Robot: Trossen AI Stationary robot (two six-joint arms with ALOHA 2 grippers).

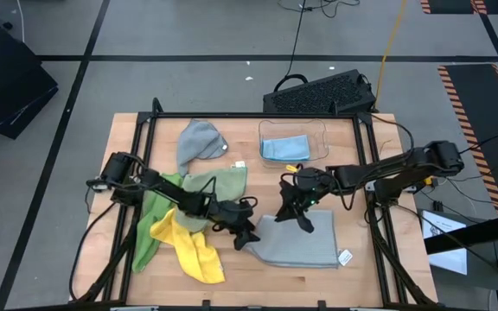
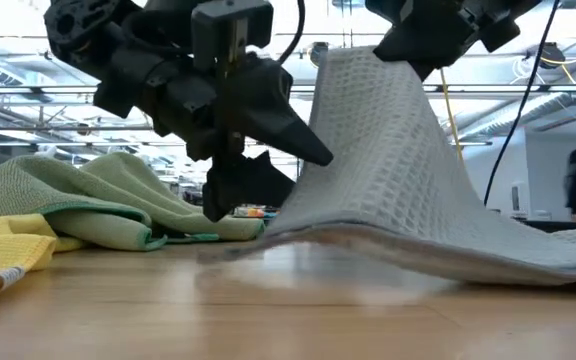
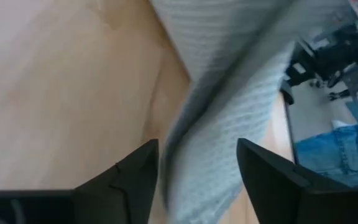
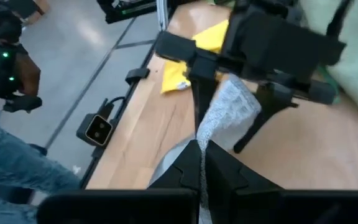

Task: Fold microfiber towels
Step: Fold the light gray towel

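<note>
Grey towel (image 2: pixel 398 170) hangs pinched in right gripper (image 4: pixel 202 163); both wrist views show left gripper (image 3: pixel 197 177) spread astride its edge.

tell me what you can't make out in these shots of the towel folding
- Whether the left gripper already pinches the grey towel: in the left wrist view the cloth lies between open fingers, contact blurred.
- Grey towel's far edge: low view, hidden behind its lifted fold, which the shut right gripper holds.
- Yellow towel and bright green towel: high view, partly covered by the left arm.
- Light blue towel: its folds, too small.
</note>
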